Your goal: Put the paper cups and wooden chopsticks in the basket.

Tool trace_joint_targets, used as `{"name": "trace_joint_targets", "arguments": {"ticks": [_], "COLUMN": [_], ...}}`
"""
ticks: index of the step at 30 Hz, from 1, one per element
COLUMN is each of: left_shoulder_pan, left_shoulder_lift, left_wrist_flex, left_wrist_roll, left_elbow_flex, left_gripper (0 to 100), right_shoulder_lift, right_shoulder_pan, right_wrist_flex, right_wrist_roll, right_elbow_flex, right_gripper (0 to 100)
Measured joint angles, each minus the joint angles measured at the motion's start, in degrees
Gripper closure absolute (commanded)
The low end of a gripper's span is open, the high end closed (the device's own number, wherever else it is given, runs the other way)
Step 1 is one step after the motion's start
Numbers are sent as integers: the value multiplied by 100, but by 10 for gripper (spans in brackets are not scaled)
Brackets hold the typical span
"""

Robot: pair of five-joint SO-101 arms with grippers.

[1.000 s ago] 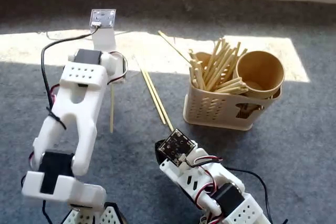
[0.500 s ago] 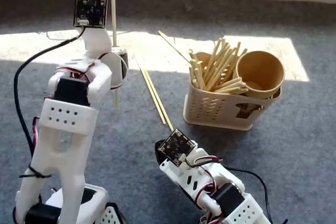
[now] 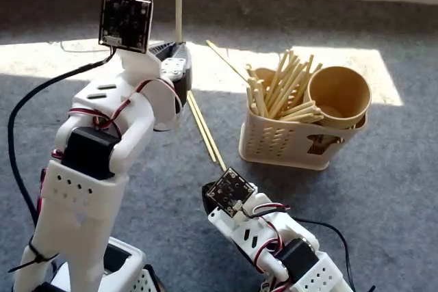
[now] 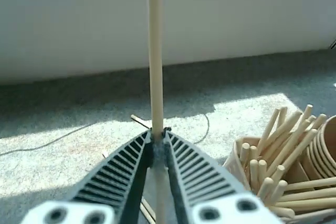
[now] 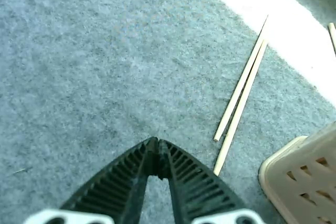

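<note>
The left gripper [image 4: 157, 136] is clamped shut on one wooden chopstick [image 4: 154, 51], held upright above grey carpet [image 3: 383, 189]. The right gripper [image 5: 156, 157], closed and empty, hovers near two loose chopsticks [image 5: 241, 95] lying beside the basket [image 3: 287, 147], which holds seemingly stacked paper cups [image 3: 339, 94].

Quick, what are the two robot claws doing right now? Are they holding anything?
Left gripper: closed, holding one wooden chopstick.
Right gripper: closed, holding nothing.
</note>
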Motion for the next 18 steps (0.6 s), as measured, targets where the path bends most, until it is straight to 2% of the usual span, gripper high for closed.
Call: {"name": "trace_joint_targets", "arguments": {"ticks": [10,18], "left_shoulder_pan": [659,1081], "left_shoulder_lift": [0,-18], "left_wrist_flex": [-26,-879], "left_wrist_roll": [0,0], "left_elbow_flex": [-642,-615], "left_gripper": [995,994], "right_shoulder_lift": [0,0], "right_shoulder_pan": [0,0], "right_wrist_flex": [0,0], "right_wrist_roll": [0,0], "right_elbow_flex": [0,0], "right_gripper": [992,992]}}
